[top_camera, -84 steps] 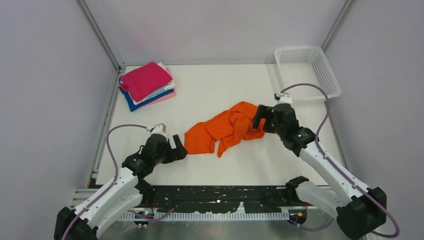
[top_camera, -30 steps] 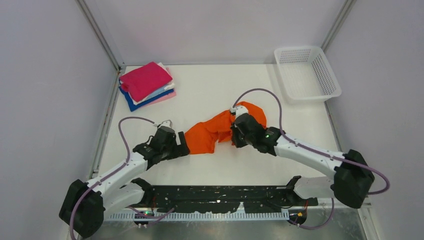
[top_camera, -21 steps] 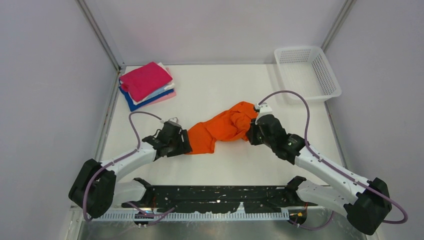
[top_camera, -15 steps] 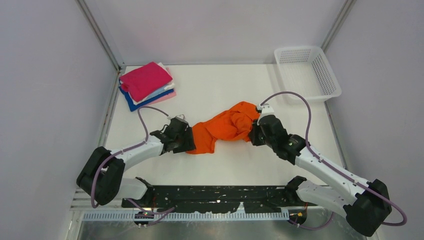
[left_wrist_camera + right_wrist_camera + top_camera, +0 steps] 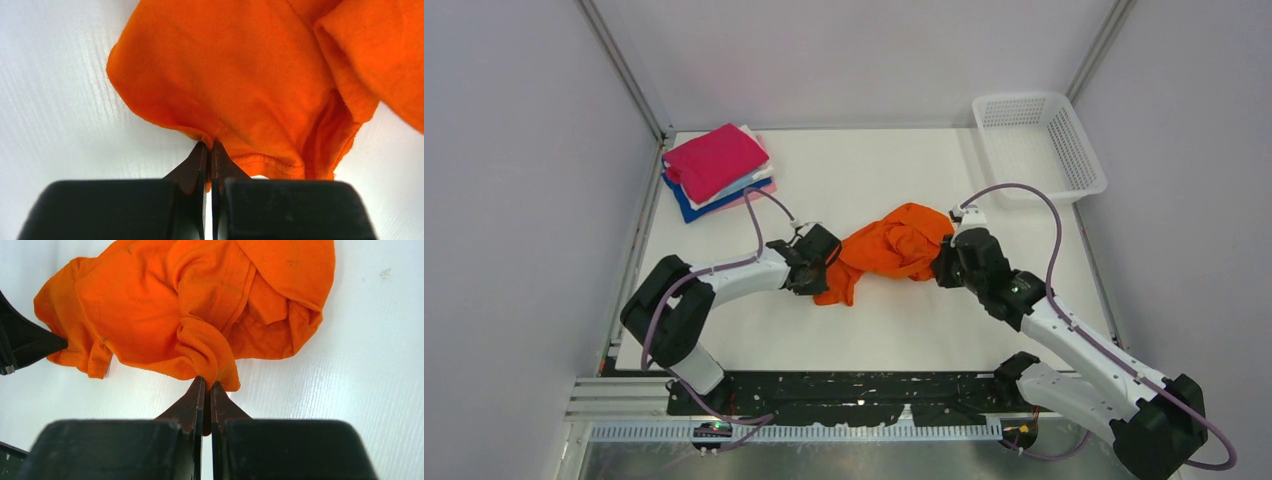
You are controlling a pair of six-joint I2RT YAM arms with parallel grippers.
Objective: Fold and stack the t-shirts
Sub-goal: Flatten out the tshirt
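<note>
White table (image 5: 874, 330) in a pale-walled enclosure, viewed from above: the crumpled orange t-shirt (image 5: 894, 245) lies near the centre, between the two arms. At the garment's left end the left gripper (image 5: 209, 147) is closed on a hemmed edge, and at its right end the right gripper (image 5: 205, 382) is pinched tight on a bunched fold. At the far left corner sit the folded t-shirts (image 5: 716, 165), magenta uppermost, and a white mesh basket (image 5: 1084, 145) stands at the far right.

Crumpled orange t-shirt (image 5: 894, 245) midway on the white table (image 5: 874, 325); folded shirt stack (image 5: 717, 168) far-left, mesh basket (image 5: 1002, 112) far-right.
</note>
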